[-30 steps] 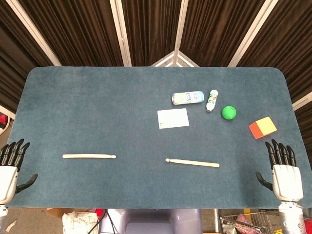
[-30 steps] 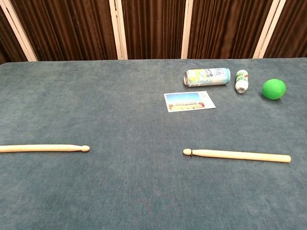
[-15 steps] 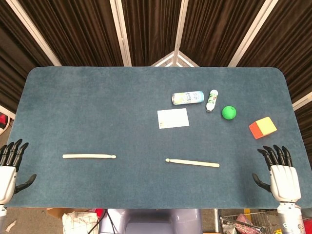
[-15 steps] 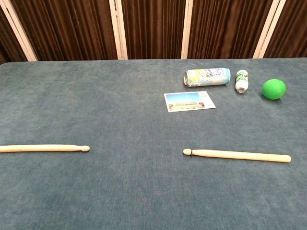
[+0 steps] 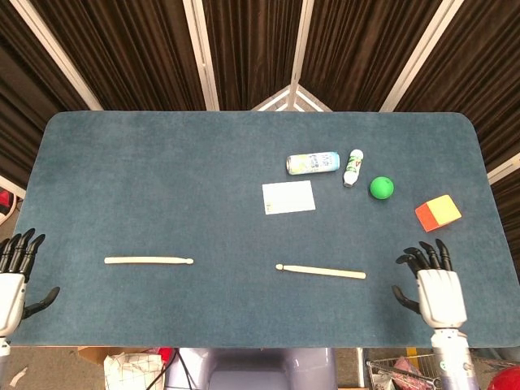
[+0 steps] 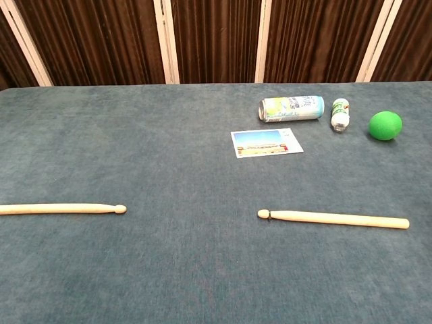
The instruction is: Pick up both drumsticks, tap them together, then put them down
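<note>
Just slid my right hand point(image 5: 439, 294) inward toward 9, fingers spread, empty. Left hand point(image 5: 11, 286) barely moved, open too. Both drumsticks flat on counter point(image 5: 162, 179): right drumstick point(image 5: 320, 270) close now, left drumstick point(image 5: 149, 261) waiting. Grab next, I reckon.

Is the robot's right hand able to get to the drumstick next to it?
Probably yes. The right hand is open and holds nothing, and only bare table lies between it and the thick end of the nearer drumstick. Nothing blocks the way.
</note>
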You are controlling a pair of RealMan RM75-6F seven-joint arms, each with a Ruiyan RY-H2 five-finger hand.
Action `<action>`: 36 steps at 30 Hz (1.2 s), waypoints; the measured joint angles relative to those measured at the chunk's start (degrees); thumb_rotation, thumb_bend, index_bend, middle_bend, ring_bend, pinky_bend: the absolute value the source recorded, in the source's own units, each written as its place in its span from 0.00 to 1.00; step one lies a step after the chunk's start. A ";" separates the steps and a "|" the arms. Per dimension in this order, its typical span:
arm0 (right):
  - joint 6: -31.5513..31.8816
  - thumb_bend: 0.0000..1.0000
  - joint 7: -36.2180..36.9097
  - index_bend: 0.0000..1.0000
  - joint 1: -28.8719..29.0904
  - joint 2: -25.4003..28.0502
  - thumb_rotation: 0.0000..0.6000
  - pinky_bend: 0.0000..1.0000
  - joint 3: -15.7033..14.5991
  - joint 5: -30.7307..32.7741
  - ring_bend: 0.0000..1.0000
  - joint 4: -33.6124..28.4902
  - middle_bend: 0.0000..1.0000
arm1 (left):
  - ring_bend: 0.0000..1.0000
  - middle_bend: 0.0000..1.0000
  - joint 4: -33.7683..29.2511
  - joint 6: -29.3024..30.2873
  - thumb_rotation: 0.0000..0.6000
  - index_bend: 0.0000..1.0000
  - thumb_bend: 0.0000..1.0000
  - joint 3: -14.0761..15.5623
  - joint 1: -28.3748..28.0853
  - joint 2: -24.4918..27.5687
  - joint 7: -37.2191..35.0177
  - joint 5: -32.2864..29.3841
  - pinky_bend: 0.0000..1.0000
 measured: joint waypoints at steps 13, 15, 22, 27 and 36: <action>-5.47 0.26 -26.44 0.42 6.96 -12.42 1.00 0.00 3.54 12.03 0.19 -1.79 0.33 | 0.00 0.00 0.05 -0.54 1.00 0.06 0.30 -0.24 -0.17 0.22 -0.02 -1.13 0.00; -5.71 0.26 -29.37 0.42 8.05 -15.02 1.00 0.00 3.82 14.06 0.20 -1.19 0.33 | 0.00 0.00 0.06 -0.58 1.00 0.06 0.30 -0.20 -0.19 0.26 -0.08 -1.11 0.00; -6.10 0.26 -33.26 0.42 10.38 -21.59 1.00 0.00 4.30 18.93 0.26 1.30 0.41 | 0.00 0.00 0.14 -0.70 1.00 0.06 0.30 -0.24 -0.27 0.29 -0.14 -1.29 0.00; -5.86 0.26 -34.69 0.42 11.49 -24.75 1.00 0.00 4.30 20.88 0.28 2.85 0.44 | 0.00 0.00 0.32 -1.10 1.00 0.06 0.30 -0.23 -0.44 0.23 0.02 -1.54 0.00; -5.06 0.26 -35.37 0.42 12.89 -27.27 1.00 0.00 4.19 21.96 0.28 5.62 0.45 | 0.00 0.00 0.42 -1.17 1.00 0.06 0.30 -0.31 -0.50 0.31 -0.09 -1.83 0.00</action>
